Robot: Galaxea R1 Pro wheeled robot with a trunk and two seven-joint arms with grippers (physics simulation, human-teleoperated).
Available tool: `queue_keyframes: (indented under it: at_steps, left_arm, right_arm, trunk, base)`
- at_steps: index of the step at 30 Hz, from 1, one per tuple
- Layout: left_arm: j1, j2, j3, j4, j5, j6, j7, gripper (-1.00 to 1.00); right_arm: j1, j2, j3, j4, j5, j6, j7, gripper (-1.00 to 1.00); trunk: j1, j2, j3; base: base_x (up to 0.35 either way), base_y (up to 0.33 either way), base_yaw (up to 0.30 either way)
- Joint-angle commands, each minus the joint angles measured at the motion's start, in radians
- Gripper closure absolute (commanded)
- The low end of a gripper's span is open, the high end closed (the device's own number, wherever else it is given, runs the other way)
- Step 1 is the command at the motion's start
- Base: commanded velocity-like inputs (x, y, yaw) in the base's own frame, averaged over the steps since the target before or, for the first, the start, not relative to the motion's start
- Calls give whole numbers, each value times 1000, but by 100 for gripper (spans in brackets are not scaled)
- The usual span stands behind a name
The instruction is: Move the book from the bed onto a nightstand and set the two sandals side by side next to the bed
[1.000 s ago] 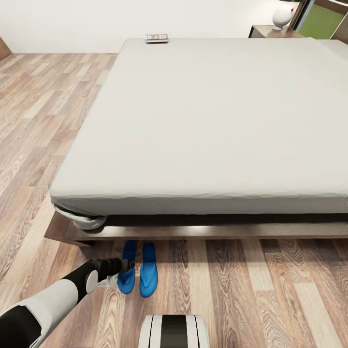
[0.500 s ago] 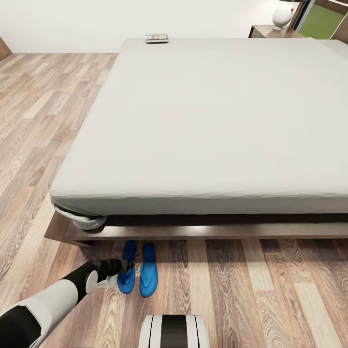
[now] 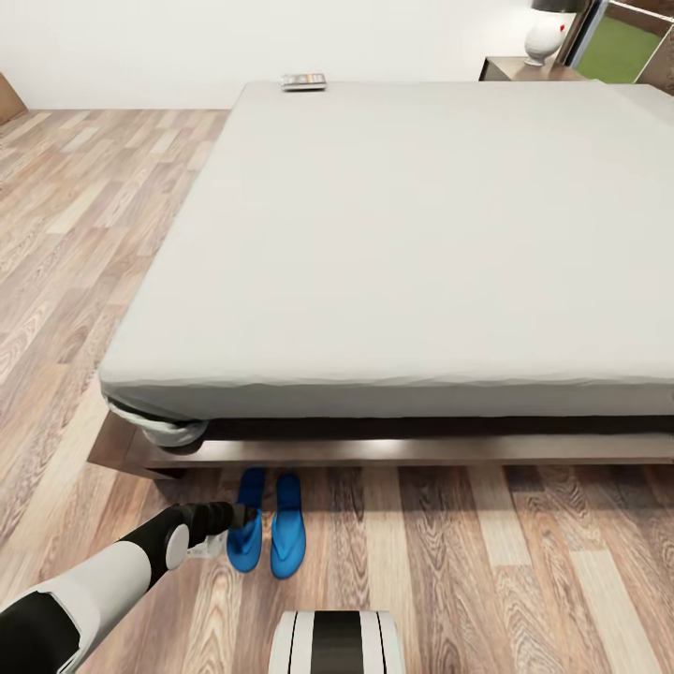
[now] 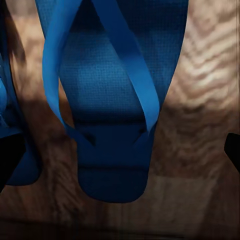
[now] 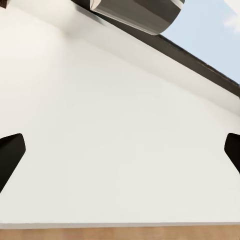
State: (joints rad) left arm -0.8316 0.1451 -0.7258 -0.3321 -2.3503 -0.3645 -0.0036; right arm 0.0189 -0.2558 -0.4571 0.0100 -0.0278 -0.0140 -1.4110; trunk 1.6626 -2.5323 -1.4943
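**Current state.** The left gripper (image 3: 245,514) hangs low over the floor (image 3: 487,552), directly above the left sandal (image 3: 246,534). The right sandal (image 3: 287,524) lies just beside it, parallel, both with one end towards the bed (image 3: 412,234) frame. In the left wrist view the fingertips (image 4: 233,150) sit at the opposite edges of the picture with the sandal (image 4: 112,100) between them and untouched, so the jaws stand wide and carry nothing. The right gripper (image 5: 120,150) is likewise spread wide and empty, aimed at a white wall (image 5: 100,125). The book (image 3: 304,81) lies far ahead of the left gripper, at the far edge of the mattress. A nightstand (image 3: 524,67) stands beyond the bed's far right corner with a white lamp (image 3: 545,37) on it.

**Hazards.**
- The left gripper is very close to the strap. A careless lift or sideways pull may snag it and drag the sandal out of line with its mate.
- The book is well out of reach from this position. Leaning across the mattress instead of driving round risks pushing the book off the far edge.
- The lamp takes up part of the nightstand top, so a hasty placement may knock it.

**View comparison.** The head view gives the overall layout: sandal pair, bed, book, nightstand. The left wrist view adds the strap detail and the gripper's clearance on either side of the sandal. The right wrist view confirms the right gripper's opening.
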Motion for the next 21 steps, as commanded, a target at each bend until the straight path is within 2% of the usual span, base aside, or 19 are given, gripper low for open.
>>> queue_keyframes:
  at_steps: [1,3,12,21]
  left_arm:
    - [0,1,-1,-3,-6,-5,-2,-100]
    - [0,1,-1,-3,-6,-5,-5,-100]
    - [0,1,-1,-3,-6,-5,-9,-100]
    - [0,0,-2,-2,-6,-5,-11,-100]
  right_arm:
    - [0,0,3,1,-3,-1,-2,-100]
    - [0,0,3,1,-3,-1,1,-100]
    - [0,-2,2,-1,-3,-1,62,-100]
    - [0,-3,2,-2,-3,0,86,-100]
  trunk:
    - [0,0,4]
    - [-1,1,11]
    - [-1,1,11]
    - [-2,1,15]
  base:
    - [0,0,0]
    - [0,0,0]
    - [0,0,0]
    - [0,0,0]
